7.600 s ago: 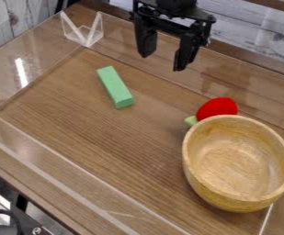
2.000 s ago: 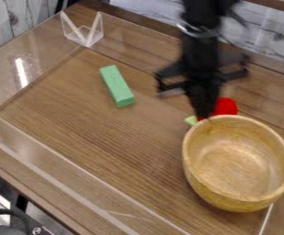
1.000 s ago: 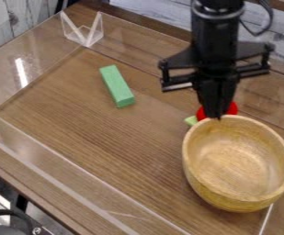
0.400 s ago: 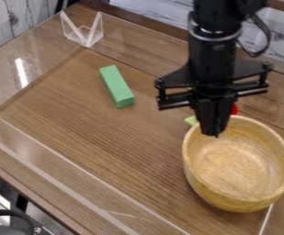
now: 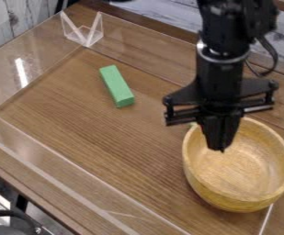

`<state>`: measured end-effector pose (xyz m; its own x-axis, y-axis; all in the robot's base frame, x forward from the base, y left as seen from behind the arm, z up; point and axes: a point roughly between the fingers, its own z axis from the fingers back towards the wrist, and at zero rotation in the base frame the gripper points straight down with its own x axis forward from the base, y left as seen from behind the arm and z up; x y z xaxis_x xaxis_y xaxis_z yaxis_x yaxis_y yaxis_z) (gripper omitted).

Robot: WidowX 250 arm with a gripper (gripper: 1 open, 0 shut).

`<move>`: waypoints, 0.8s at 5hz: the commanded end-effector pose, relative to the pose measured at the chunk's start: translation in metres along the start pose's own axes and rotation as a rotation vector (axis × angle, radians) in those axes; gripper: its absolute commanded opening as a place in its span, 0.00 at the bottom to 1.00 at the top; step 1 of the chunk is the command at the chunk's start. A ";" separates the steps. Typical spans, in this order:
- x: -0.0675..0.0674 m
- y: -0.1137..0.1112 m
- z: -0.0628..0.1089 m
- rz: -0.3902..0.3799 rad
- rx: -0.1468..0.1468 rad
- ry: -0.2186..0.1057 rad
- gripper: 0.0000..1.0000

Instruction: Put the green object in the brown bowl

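While the light-green rectangular block [image 5: 116,86] lies flat on the wooden desk [image 5: 95,147], up and to the left in the view, the black tool [image 5: 219,139] hangs point-down over the large round light-brown wooden bowl [image 5: 240,163], its tip inside the rim line at the bowl's far-left part. The jaws are pressed together to a narrow point, and nothing sits between them: the tool is empty. So the green block is untouched, well apart from both tool and bowl, with bare wood between.

Now, that block. It looks like a plain painted or foam bar, stiff, light, with flat sides and square edges. It should not crush or roll, and a firm pinch ought to hold it. Best take it across the narrow width, near the middle of its length, so it hangs level and does not swing. It lies at a slant on the desk, so the jaws would need turning to meet the long sides squarely.

Clear plastic walls [image 5: 21,69] fence the desk; the block is clear of them.
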<state>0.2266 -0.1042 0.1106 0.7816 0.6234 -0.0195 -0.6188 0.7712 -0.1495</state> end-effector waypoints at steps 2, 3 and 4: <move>0.003 -0.005 0.002 0.060 -0.031 -0.036 1.00; -0.003 -0.010 0.000 0.070 -0.009 -0.032 1.00; 0.006 -0.007 0.011 0.117 -0.023 -0.050 1.00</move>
<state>0.2273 -0.1031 0.1063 0.7006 0.7134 -0.0153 -0.7100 0.6948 -0.1145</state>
